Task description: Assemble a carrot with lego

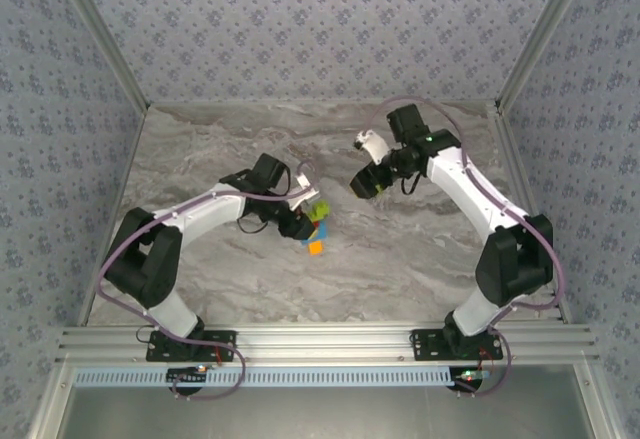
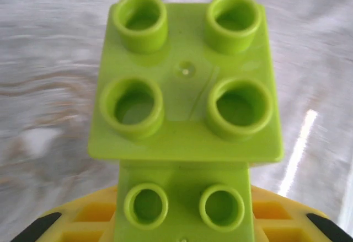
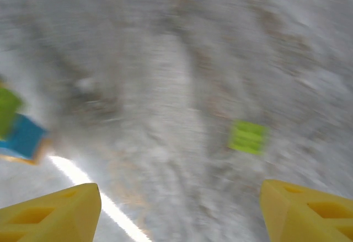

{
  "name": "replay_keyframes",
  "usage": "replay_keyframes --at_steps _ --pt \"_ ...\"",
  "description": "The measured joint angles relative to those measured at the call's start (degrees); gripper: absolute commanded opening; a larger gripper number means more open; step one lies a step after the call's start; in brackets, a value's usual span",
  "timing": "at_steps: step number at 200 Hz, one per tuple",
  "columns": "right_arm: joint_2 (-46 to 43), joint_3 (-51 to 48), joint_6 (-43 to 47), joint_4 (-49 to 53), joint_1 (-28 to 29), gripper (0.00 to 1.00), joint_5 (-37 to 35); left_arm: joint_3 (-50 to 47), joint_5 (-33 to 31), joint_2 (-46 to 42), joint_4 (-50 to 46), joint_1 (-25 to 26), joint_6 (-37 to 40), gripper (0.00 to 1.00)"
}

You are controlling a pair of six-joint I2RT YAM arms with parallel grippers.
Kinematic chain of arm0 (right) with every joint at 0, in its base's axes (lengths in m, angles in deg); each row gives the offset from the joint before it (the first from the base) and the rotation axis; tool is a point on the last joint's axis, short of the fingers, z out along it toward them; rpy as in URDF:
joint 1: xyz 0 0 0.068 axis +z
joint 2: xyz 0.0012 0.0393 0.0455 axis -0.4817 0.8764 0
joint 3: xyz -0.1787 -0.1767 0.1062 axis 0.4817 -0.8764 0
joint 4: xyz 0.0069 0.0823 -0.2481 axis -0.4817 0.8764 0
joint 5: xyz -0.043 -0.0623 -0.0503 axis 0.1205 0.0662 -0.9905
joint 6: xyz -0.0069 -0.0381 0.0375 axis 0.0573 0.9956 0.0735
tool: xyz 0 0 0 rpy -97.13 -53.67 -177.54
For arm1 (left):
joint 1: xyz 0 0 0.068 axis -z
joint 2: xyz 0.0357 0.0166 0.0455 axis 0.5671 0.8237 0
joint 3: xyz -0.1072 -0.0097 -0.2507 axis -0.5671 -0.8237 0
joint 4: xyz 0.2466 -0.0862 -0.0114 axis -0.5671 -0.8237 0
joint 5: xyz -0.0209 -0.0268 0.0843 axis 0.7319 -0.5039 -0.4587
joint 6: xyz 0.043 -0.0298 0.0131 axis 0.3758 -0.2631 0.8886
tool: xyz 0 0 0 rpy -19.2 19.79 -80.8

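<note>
At bench (image 1: 250, 289) middle, gripping orange-to-lime plastic brick stack (image 1: 317, 227) in left pincer (image 1: 303, 221), probably steadying for joining; hovering right pincer (image 1: 365, 185) wide above loose lime-green brick (image 3: 248, 137).

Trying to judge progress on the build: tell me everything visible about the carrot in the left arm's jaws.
The carrot is a short stack of glossy plastic bricks: lime green at one end, red and blue in the middle, orange at the other. The left gripper holds it, jaws closed beside a narrower green brick; past that, a square green brick shows four hollow studs. It is over the marbled table; whether the orange end touches it is unclear.
</note>
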Motion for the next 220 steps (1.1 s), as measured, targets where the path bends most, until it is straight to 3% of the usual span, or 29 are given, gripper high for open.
replay_keyframes --at_steps 38,101,150,182,220 --pt "-3.26 -12.76 -11.28 -10.58 0.15 0.78 -12.94 -0.59 -22.03 -5.49 2.47 -0.04 -18.25 0.10" --pt "0.04 -25.55 -15.43 -29.59 2.58 0.79 -17.22 -0.02 -50.16 -8.00 -5.03 5.20 -49.66 0.12" --pt "8.11 -24.92 -14.34 -38.29 1.88 0.75 -16.24 -0.20 -57.02 -2.43 -8.26 6.40 -66.77 0.16" --pt "10.10 -22.91 -13.14 -38.42 0.68 0.68 -13.73 -1.11 -58.18 -0.52 -8.33 7.45 -73.00 0.19" --pt "12.50 -19.23 -12.61 -37.86 0.00 0.66 -11.30 0.07 -59.65 2.21 -8.83 9.53 -76.78 0.24"
